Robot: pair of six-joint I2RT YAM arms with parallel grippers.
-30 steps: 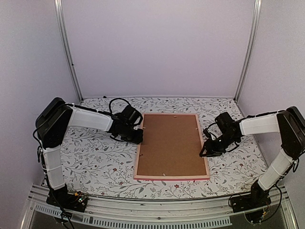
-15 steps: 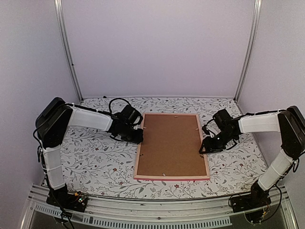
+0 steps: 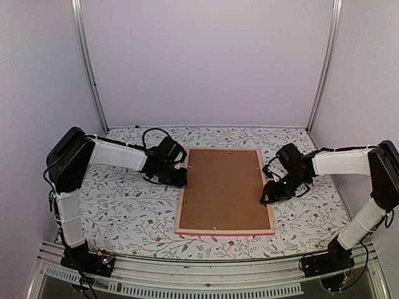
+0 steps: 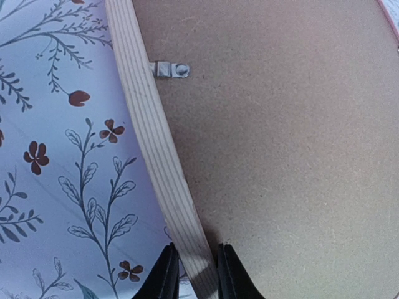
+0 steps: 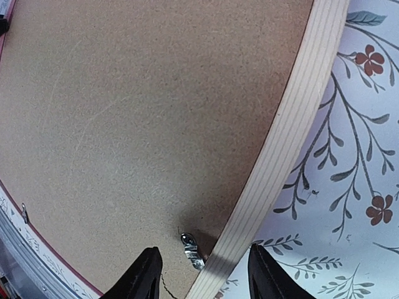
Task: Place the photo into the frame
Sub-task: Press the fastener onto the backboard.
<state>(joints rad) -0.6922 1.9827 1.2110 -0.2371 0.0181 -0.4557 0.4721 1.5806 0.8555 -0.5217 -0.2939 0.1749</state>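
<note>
Held a face-down frame, brown backing board uppermost.
Pinched frame's left rail with left gripper; straddled its right rail with right gripper, fingers apart.

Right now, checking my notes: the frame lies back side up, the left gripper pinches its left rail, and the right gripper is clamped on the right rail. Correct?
Not quite: the right gripper is open, merely straddling the right rail of the frame, not clamped, as the right wrist view shows. The rest holds.
</note>
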